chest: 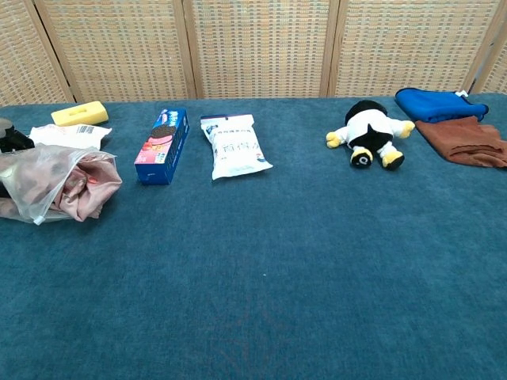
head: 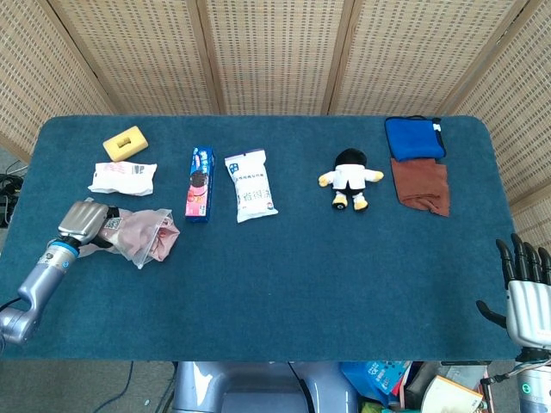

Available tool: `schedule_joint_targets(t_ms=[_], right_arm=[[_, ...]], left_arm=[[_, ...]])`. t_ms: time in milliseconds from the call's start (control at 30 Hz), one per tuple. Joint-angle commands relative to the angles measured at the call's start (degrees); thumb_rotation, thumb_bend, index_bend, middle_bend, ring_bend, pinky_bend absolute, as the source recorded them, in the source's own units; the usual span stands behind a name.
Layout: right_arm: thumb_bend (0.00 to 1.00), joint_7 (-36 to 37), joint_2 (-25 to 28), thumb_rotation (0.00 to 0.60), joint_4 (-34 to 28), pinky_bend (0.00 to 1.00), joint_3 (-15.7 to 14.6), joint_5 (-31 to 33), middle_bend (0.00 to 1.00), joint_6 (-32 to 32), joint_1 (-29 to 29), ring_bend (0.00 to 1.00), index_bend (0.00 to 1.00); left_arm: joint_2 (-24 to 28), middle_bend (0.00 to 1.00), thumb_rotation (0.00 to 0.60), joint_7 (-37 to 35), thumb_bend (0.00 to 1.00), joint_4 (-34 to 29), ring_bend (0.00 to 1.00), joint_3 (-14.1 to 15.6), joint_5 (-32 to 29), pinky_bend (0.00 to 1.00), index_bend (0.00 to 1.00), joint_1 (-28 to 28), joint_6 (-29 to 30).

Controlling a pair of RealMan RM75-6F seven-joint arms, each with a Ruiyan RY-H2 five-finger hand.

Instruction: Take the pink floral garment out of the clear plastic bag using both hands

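Note:
The clear plastic bag (head: 129,231) lies at the table's left side, with the pink floral garment (head: 153,241) bunched inside and showing at its right end. My left hand (head: 81,221) grips the bag's left end, fingers curled into the plastic. In the chest view the bag (chest: 36,186) and garment (chest: 85,185) sit at the far left, and only a dark bit of the left hand (chest: 11,142) shows at the frame's edge. My right hand (head: 526,292) hangs open off the table's near right corner, fingers spread upward and holding nothing.
Behind the bag lie a white packet (head: 122,177) and a yellow sponge (head: 126,142). A cookie box (head: 200,183), a white snack bag (head: 250,185) and a plush doll (head: 349,179) line the middle. Blue cloth (head: 414,138) and brown cloth (head: 421,184) lie far right.

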Motion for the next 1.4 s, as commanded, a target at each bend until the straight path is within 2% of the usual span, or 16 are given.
schedule_joint_targets(t_ms=[33,200,433,667,800,933,1067,1233,1400], right_arm=[[0.0,0.1,0.1,0.6,-0.1,0.0,0.0,0.0,0.0,0.0,0.0,0.0,0.0],[0.0,0.6,0.3,0.6,-0.3,0.0,-0.2,-0.1,0.0,-0.2,0.0,0.0,0.0],[0.0,1.8,1.0,0.6,-0.8,0.0,-0.3,0.0,0.0,-1.4,0.4,0.0,0.0],[0.0,7.2,3.9,0.6,-2.2,0.0,1.2,-0.6,0.0,-2.8,1.9,0.0,0.02],[0.0,14.4,8.4,0.6,-4.6,0.0,2.4,-1.0,0.0,-4.9,3.0,0.0,0.1],[0.0,24.0,13.7,0.6,-7.4,0.0,3.2,-2.9,0.0,-6.7,3.8,0.0,0.19],[0.01,29.4,17.1,0.6,-8.8,0.0,4.4,-4.8,0.0,-7.1,4.9,0.0,0.25],[0.05,33.2,19.7,0.6,-10.8,0.0,5.9,-5.2,0.0,-9.4,7.5,0.0,0.28],[0.05,34.0,22.0,0.6,-13.6,0.0,6.6,-6.6,0.0,-11.9,9.8,0.0,0.28]], left_arm=[[1.8,0.54,0.6,-3.7,0.22,-3.9,0.48,-0.3,2.0,0.52,0.55,0.9,5.4],[4.8,0.57,0.6,-13.2,0.31,-11.9,0.51,-1.5,5.4,0.55,0.57,2.0,14.3],[5.1,0.57,0.6,-20.6,0.31,-19.3,0.51,-3.8,6.7,0.55,0.57,1.2,19.7],[3.3,0.57,0.6,-25.1,0.31,-28.0,0.51,-5.6,5.8,0.55,0.57,-2.5,16.5],[0.1,0.57,0.6,-29.7,0.31,-31.4,0.51,-7.3,3.3,0.55,0.57,-4.8,13.4],[-4.2,0.57,0.6,-29.9,0.31,-31.0,0.51,-8.5,1.8,0.55,0.57,-7.0,11.8],[-8.1,0.57,0.6,-29.5,0.31,-30.5,0.51,-9.4,-0.1,0.55,0.57,-8.8,9.6],[-13.0,0.57,0.6,-26.5,0.31,-28.5,0.51,-10.4,-2.4,0.55,0.57,-11.0,7.7],[-16.4,0.57,0.6,-24.9,0.31,-26.9,0.51,-11.3,-4.1,0.55,0.57,-12.3,6.7]])
